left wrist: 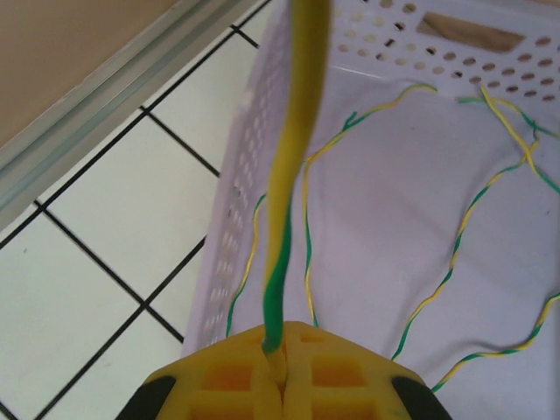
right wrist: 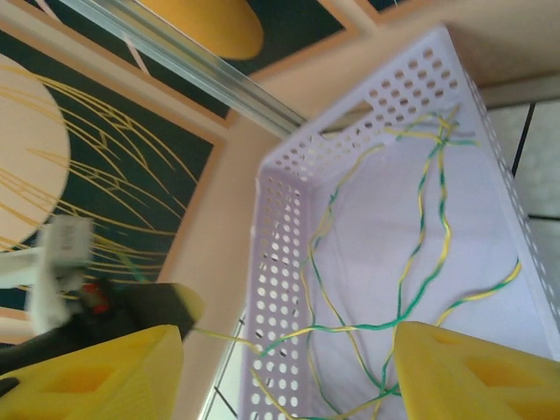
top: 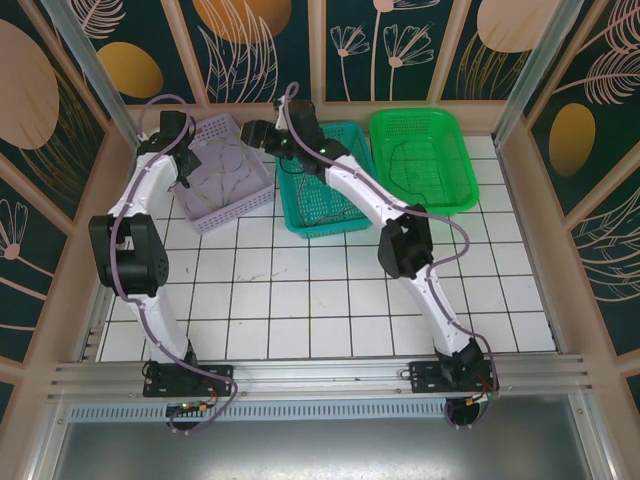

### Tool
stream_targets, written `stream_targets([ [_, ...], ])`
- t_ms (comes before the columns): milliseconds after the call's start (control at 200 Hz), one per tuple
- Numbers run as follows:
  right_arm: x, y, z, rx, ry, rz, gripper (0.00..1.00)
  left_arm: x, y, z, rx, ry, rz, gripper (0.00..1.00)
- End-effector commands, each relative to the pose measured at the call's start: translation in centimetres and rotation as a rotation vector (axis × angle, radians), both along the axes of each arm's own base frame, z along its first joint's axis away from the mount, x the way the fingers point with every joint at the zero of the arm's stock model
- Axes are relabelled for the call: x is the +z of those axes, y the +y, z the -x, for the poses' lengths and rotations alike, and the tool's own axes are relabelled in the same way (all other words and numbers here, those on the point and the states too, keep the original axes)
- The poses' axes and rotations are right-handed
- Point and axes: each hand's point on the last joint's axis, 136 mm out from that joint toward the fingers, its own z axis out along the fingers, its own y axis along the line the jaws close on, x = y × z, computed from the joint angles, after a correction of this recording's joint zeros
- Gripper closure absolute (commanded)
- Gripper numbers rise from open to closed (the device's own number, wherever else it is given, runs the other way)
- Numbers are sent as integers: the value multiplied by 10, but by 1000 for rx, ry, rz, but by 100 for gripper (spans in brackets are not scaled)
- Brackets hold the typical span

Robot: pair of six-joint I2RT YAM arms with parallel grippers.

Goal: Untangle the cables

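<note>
The left gripper point(left wrist: 280, 363) has its yellow fingers point(left wrist: 227, 381) pinched shut on one green-and-yellow cable point(left wrist: 297, 131), which runs loosely from them over the lilac basket point(left wrist: 254, 175). The right gripper point(right wrist: 289, 367) hangs above that basket with its fingers spread wide. The other green-and-yellow cables point(right wrist: 420, 210) lie in loose loops on the basket floor.

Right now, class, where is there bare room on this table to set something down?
Free: the tiles between the left arm and right arm, in front of the baskets; also the tiles right of the right arm, below the green basket. Crowded: the back row, lilac basket, teal basket and green basket side by side.
</note>
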Motion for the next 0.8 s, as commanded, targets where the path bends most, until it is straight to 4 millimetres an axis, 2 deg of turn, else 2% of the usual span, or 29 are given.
stream_targets([
  [0, 57, -22, 20, -12, -72, 2, 35, -30, -3, -4, -92, 114, -10, 100],
  [125, 62, -37, 41, -8, -64, 10, 35, -46, -6, -12, -141, 138, -18, 100],
  [145, 71, -41, 47, -7, -75, -2, 35, -48, -7, -14, -150, 136, -21, 100],
  [220, 67, -51, 61, -12, -56, -2, 35, -52, -12, -20, -200, 117, -18, 100],
  [265, 67, -57, 68, -15, -49, -1, 35, -55, -15, -22, -229, 120, -13, 91],
  [340, 69, -65, 79, -23, -50, 5, 35, -56, -14, -21, -230, 152, -25, 52],
  [365, 68, -69, 81, -28, -47, 7, 35, -54, -12, -20, -228, 156, -29, 43],
  [390, 70, -71, 84, -31, -49, 7, 35, -53, -13, -20, -230, 158, -29, 39],
  [536, 78, -80, 92, -37, -59, 10, 35, -26, -18, -23, -263, 91, -22, 27],
  [666, 86, -81, 94, -40, -70, 2, 35, 3, -16, -21, -257, 69, -41, 25],
  [796, 98, -85, 93, -54, -92, -4, 35, 48, -8, -19, -215, 8, -79, 20],
])
